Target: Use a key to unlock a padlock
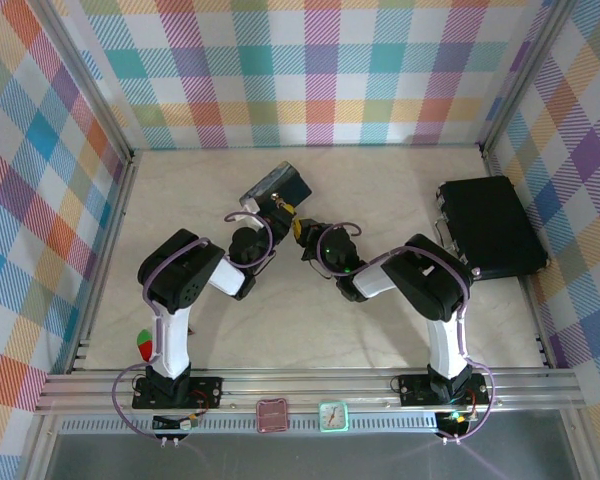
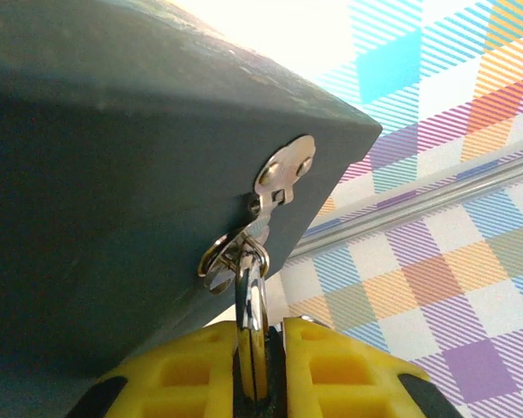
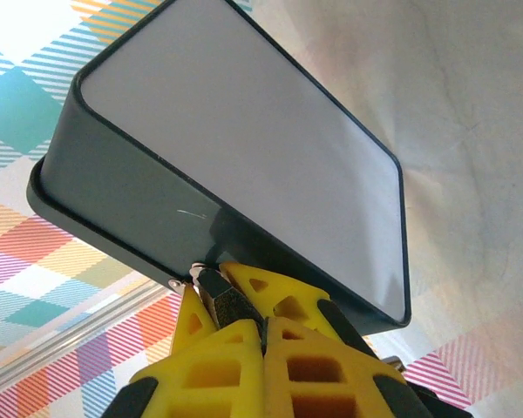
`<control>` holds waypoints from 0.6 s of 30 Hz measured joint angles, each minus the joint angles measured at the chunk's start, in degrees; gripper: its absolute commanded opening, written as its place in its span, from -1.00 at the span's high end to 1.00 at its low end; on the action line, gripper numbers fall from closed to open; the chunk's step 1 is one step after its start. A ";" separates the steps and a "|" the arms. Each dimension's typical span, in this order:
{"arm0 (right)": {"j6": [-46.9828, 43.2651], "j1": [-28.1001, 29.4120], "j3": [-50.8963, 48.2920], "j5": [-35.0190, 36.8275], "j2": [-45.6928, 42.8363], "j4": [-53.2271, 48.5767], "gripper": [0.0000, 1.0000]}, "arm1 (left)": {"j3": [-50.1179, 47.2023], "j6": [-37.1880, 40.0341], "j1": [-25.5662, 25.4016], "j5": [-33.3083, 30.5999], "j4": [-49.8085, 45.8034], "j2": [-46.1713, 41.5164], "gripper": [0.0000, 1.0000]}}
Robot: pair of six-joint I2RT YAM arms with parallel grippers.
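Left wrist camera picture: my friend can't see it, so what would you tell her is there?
The left gripper, with yellow fingers, pinches a small padlock by its silvery shackle just below a small metal hasp on the side of a dark tin. Behind is a bright checked wall.

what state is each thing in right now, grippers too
blue painted tin box: tilted, lid looks closed
small dark metal padlock: pinched by left gripper, locked or not unclear
key: not clearly seen, likely clamped in right gripper
black rectangular case: closed, flat
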 measured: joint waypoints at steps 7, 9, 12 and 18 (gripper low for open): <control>0.24 -0.44 0.98 -1.36 2.78 1.86 1.00 | 0.07 0.13 0.00 -1.73 -1.03 0.42 1.00; 0.35 -1.79 0.98 -4.98 3.76 2.95 1.00 | 0.13 -0.66 0.02 -1.95 -2.01 0.52 1.00; 0.35 -4.37 0.98 -12.20 4.52 4.20 0.86 | 0.15 -2.49 0.07 -1.95 -2.45 0.57 1.00; -5.20 -8.22 0.76 -23.93 4.59 5.18 0.63 | 0.09 -5.73 0.07 0.50 -3.32 0.15 1.00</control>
